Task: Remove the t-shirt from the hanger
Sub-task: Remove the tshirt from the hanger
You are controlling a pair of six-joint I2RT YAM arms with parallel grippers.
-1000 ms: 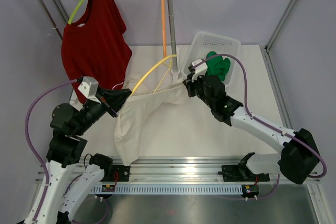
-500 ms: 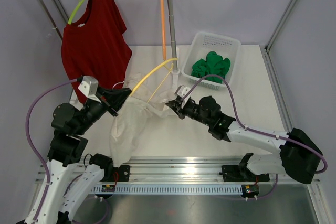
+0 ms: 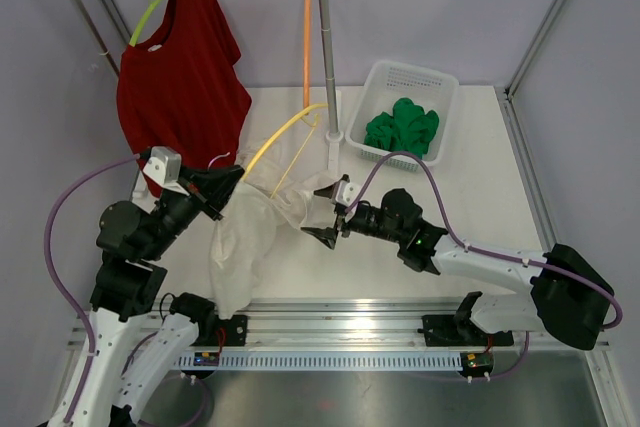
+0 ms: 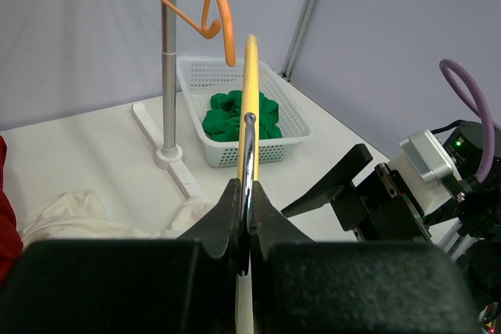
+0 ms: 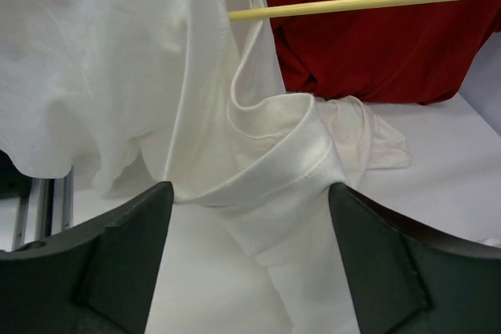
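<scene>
A white t-shirt (image 3: 243, 237) hangs crumpled over the table, its upper part still bunched around the near end of a yellow hanger (image 3: 285, 132). My left gripper (image 3: 237, 178) is shut on that hanger's metal hook (image 4: 248, 154) and holds it tilted above the table. My right gripper (image 3: 315, 213) stands open just right of the shirt. A folded white edge (image 5: 274, 166) lies between its spread fingers (image 5: 129, 244), which do not touch it. The yellow hanger (image 5: 368, 1) crosses behind the fold.
A red t-shirt (image 3: 180, 82) hangs on a green hanger (image 3: 150, 15) from the clothes rack (image 3: 325, 47), with an empty orange hanger (image 3: 308, 37) beside the post. A white basket (image 3: 440, 87) holding green cloth (image 3: 400, 127) stands at the back right.
My right gripper came left and nearer with the white shirt, then opened and let it go. The shirt hangs loosely from the hanger. The left gripper kept hold of the hanger.
</scene>
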